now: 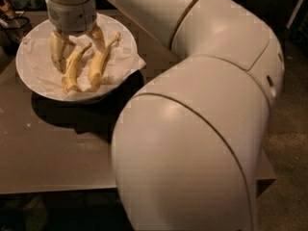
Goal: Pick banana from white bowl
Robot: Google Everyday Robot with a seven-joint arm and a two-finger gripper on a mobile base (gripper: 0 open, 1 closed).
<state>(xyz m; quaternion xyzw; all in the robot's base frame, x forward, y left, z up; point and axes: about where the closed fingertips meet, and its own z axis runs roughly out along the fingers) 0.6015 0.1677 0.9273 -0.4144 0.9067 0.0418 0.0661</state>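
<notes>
Gripper (79, 52) is low over the far side of the white bowl (23, 73), fingers (58, 57) apart, nothing clamped. Two bananas lie mid-bowl on the paper lining (43, 78). The left banana (72, 72) sits just below the finger gap, with the right banana (98, 65) beside it. Looks like the approach-to-grasp step. You'll need to drop so the fingers straddle one banana only, then close. Risk: pinching paper or catching both.
</notes>
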